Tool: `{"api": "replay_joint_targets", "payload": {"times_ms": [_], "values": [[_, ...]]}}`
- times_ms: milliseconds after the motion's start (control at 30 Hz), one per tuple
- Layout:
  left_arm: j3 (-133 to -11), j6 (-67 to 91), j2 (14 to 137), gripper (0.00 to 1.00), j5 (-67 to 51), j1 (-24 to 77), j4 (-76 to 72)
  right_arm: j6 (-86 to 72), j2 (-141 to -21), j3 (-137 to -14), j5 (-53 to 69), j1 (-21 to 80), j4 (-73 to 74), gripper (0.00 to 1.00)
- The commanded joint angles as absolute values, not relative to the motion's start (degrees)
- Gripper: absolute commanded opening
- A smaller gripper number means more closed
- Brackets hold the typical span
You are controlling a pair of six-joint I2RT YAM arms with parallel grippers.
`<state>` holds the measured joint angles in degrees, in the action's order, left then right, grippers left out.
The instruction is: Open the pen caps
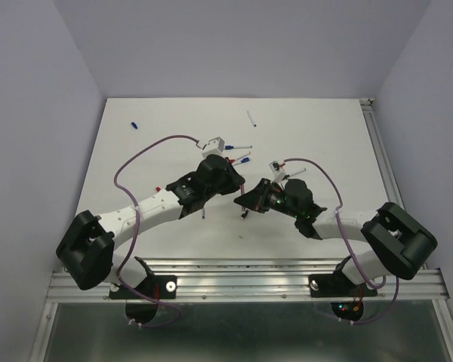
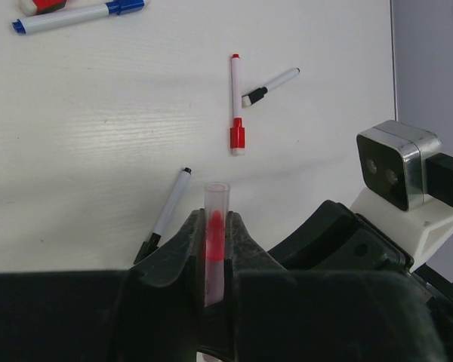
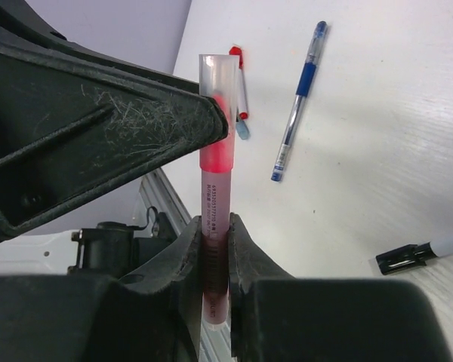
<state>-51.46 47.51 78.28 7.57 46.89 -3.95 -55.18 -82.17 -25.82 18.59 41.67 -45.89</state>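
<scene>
Angling inward, left tool point(image 2: 215, 220) pinches pen cap point(image 3: 217, 72), right tool point(image 3: 214, 225) the barrel point(image 3: 214, 196).

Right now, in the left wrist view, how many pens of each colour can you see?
Blue pen: 1
Red pen: 1
Black pens: 2
Pink pen, gripped: 1
Total: 5, not counting the cropped red-and-white thing at the top edge.
</scene>
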Motion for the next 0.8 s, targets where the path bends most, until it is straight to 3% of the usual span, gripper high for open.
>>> {"api": "replay_joint_targets", "payload": {"times_ms": [0,100,233,400,767], "values": [[-54.7,48.6,79.5,0.0,14.6,46.8,-10.2,-58.2,-81.9,-26.0,32.8,44.0,-58.5,0.01],[-58.0,46.7,82.3,0.0,20.3,46.7,-10.4,-63.6,-83.5,-24.7,38.6,47.5,-65.4,0.01],[-65.5,43.2,86.7,0.0,31.6,45.8,-11.6,-65.0,-83.7,-23.7,37.0,58.0,-65.6,0.01],[-70.5,41.0,90.2,0.0,29.6,40.4,-10.2,-63.9,-78.8,-21.1,32.5,61.1,-61.9,0.01],[-63.5,39.1,82.2,0.0,25.8,27.3,-6.4,-50.1,-65.5,-28.7,11.4,60.9,-22.4,0.01]]}}
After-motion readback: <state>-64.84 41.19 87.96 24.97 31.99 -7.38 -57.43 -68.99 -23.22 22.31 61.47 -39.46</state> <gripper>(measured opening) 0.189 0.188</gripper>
